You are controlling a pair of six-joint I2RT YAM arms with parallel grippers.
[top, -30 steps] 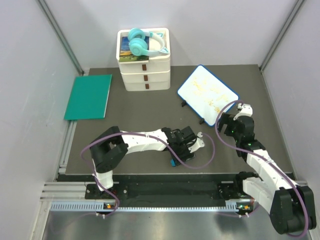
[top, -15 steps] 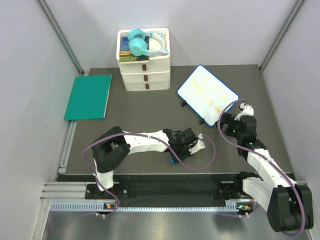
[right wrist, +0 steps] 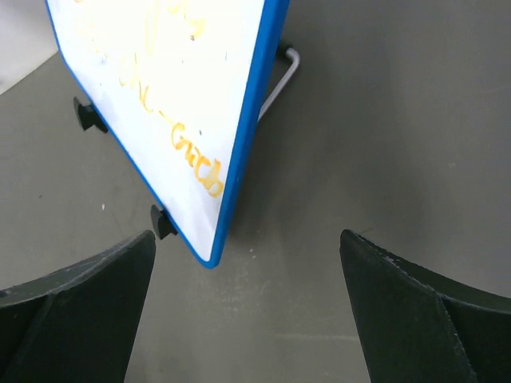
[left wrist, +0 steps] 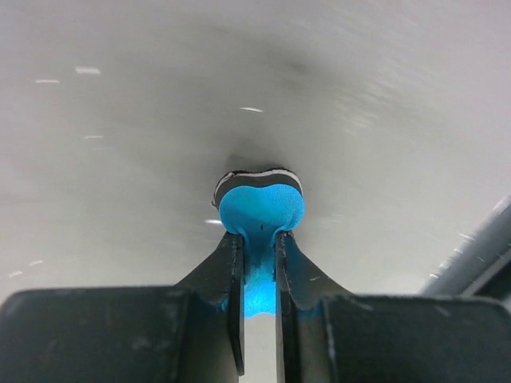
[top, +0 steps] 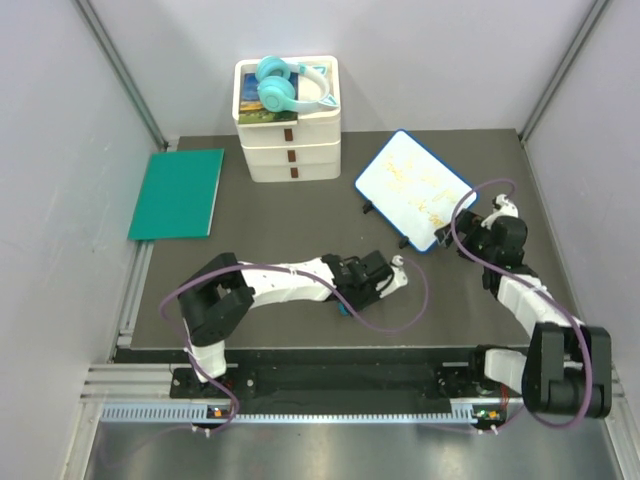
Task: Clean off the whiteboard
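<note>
Whiteboard (right wrist: 160, 96), likely light and tippy: I'd brace its frame with wide-open right gripper (right wrist: 247, 239); left gripper (left wrist: 259, 259) pinches eraser (left wrist: 261, 209).

No legible markings. I find no print, label, brand or number that can be read in any view. The whiteboard (right wrist: 152, 88) carries yellow-orange handwriting (right wrist: 196, 159). The scrawl toward its 5 o'clock corner may begin with "G", but I cannot read a word.

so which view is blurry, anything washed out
Left wrist view: table streaked with motion blur and washed pale, blue eraser in the left gripper sharp. Right wrist view: whiteboard crisp, no blur. Top external view: sharp, evenly lit.
</note>
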